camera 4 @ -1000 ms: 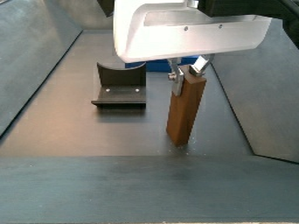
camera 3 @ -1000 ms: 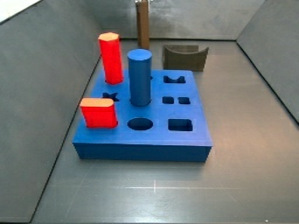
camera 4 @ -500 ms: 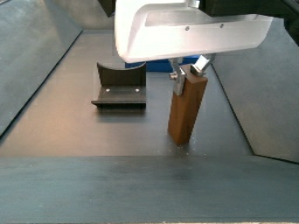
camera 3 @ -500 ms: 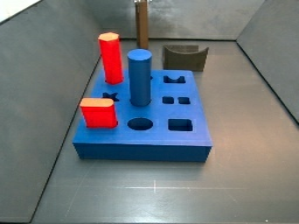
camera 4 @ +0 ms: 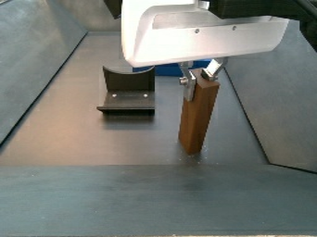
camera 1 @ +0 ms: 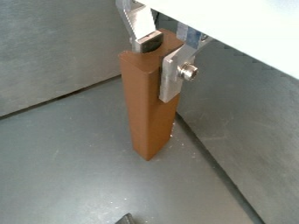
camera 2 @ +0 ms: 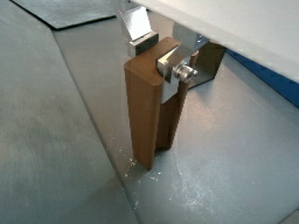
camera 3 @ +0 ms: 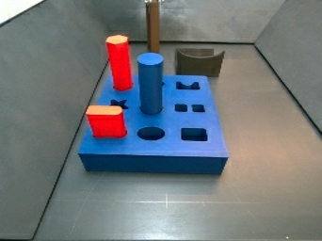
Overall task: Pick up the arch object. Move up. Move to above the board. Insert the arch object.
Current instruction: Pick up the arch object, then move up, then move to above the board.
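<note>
Desk: smooth dark grey surface enclosed by grey walls, bare at 6 o'clock in a side view. The board lies flat at centre. A dark block with a curved dip rests beyond it at 12 to 1 o'clock, near the back wall. The arch object stands upright at 12 o'clock by the back wall, its base at desk level; contact cannot be confirmed. The gripper sits at its top, fingers pressed against it.
</note>
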Available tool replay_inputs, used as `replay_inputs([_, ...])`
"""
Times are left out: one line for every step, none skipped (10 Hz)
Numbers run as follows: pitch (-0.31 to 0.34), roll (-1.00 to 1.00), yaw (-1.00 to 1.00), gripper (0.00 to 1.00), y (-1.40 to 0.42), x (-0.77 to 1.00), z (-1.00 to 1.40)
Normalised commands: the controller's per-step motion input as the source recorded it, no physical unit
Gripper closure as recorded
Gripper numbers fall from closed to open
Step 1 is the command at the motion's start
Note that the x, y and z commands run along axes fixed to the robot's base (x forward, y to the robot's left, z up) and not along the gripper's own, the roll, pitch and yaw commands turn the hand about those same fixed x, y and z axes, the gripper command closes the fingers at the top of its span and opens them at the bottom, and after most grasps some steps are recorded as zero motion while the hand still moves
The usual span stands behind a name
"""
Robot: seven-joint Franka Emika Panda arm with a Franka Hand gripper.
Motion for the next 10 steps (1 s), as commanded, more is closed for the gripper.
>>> replay_inputs([0.0,0.0,0.0,1.0,0.0,0.0,0.0])
replay_inputs([0.0,0.0,0.0,1.0,0.0,0.0,0.0])
replay_inputs([0.0,0.0,0.0,1.0,0.0,0.0,0.83])
replay_inputs([0.019,-0.01,-0.01,1.0,-0.05,-0.03,0.8])
replay_inputs([0.026,-0.01,-0.01,1.0,-0.05,-0.04,0.73])
replay_inputs([0.029,0.01,-0.01,1.0,-0.03,-0.04,0.6])
replay_inputs([0.045,0.03,-0.01,1.0,-0.01,-0.03,0.39])
replay_inputs([0.058,0.04,0.0,1.0,0.0,-0.02,0.22])
replay_inputs([-0.095,0.05,-0.15,1.0,-0.16,0.23,1.0])
replay_inputs([-0.063,0.05,-0.14,1.0,-0.17,0.23,1.0])
